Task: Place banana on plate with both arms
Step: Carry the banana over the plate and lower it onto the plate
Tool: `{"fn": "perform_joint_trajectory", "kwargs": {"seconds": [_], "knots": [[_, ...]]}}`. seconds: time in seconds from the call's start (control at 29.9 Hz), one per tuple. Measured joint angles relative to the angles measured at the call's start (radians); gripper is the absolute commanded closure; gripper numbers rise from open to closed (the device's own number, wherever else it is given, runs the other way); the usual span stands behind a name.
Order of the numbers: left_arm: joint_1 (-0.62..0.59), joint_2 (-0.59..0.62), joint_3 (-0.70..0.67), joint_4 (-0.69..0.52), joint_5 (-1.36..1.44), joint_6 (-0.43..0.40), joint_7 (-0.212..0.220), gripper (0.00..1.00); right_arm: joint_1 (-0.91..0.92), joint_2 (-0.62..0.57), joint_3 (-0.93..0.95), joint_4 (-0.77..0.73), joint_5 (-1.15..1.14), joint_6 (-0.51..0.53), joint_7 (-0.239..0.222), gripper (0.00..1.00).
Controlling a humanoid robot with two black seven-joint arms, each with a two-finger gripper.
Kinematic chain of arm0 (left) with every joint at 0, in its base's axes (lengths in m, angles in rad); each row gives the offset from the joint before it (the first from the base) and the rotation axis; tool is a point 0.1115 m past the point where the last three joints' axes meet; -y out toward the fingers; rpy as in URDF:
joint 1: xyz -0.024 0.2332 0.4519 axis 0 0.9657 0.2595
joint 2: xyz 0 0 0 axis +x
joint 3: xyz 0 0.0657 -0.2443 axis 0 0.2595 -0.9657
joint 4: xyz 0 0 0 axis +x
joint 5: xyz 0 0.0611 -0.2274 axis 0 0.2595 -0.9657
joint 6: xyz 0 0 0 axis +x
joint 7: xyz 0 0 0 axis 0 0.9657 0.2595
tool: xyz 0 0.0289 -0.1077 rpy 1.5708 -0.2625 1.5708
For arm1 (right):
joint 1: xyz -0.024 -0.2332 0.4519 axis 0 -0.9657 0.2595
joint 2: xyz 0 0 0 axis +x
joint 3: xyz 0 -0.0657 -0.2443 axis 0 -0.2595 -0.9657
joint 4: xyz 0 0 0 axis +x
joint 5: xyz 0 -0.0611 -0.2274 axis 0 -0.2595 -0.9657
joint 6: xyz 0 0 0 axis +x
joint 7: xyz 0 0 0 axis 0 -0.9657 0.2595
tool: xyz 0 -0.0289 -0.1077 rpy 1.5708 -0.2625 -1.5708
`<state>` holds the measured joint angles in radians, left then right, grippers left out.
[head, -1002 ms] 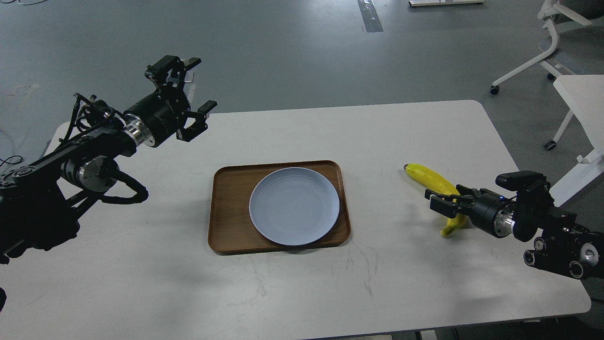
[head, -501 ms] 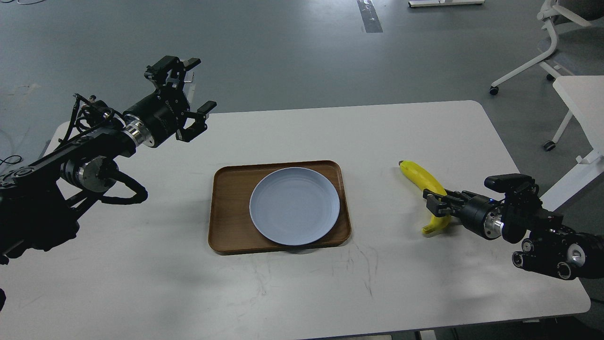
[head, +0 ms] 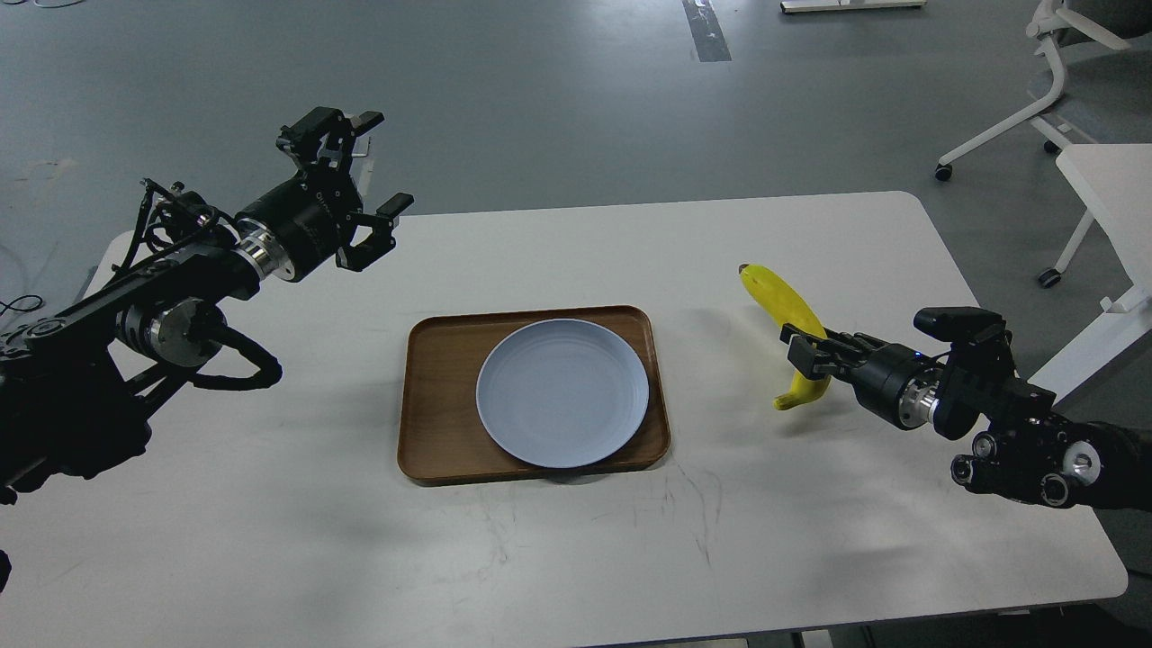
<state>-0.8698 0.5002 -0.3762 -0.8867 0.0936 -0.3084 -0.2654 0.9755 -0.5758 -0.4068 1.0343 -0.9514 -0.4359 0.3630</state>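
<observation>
The right gripper (head: 807,353) covers the banana's (head: 776,298) middle, the plate (head: 562,392) hides much of the tray (head: 441,396), and the chair (head: 1062,63) is cut off.

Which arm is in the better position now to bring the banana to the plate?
The right. The right gripper is already shut on the banana, just right of the plate. The left gripper hangs open over the table's far left corner, holding nothing.

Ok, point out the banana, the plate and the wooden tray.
banana (head: 772,292): head view, on its upper yellow body.
plate (head: 562,393): head view, on its bare centre.
wooden tray (head: 436,405): head view, on its bare floor left of the plate.
</observation>
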Motion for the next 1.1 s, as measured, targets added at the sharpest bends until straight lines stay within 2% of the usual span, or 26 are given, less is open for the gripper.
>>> {"fn": "perform_joint_trajectory", "kwargs": {"seconds": [0.07,0.2,0.37,0.53,0.9,1.1], "knots": [[0.000,0.000,0.000,-0.001,0.000,0.000,0.000,0.02,0.033,-0.002,0.000,0.055,-0.004,-0.001,0.031,1.00],[0.000,0.000,0.001,-0.002,0.000,0.000,0.000,0.02,0.080,0.013,-0.009,0.103,-0.009,0.006,0.062,1.00],[-0.002,0.000,0.001,-0.003,0.000,0.005,0.000,0.02,0.137,0.118,-0.048,0.102,-0.012,0.013,0.091,1.00],[-0.003,0.003,-0.002,-0.013,0.000,0.009,0.000,0.02,0.186,0.247,-0.120,0.068,-0.012,0.013,0.102,1.00],[-0.003,0.003,-0.004,-0.018,0.002,0.011,-0.002,0.02,0.255,0.419,-0.254,-0.008,-0.006,0.013,0.116,1.00],[-0.003,0.011,-0.004,-0.018,0.002,0.011,-0.007,0.02,0.260,0.456,-0.303,-0.077,-0.006,0.013,0.106,1.00]]}}
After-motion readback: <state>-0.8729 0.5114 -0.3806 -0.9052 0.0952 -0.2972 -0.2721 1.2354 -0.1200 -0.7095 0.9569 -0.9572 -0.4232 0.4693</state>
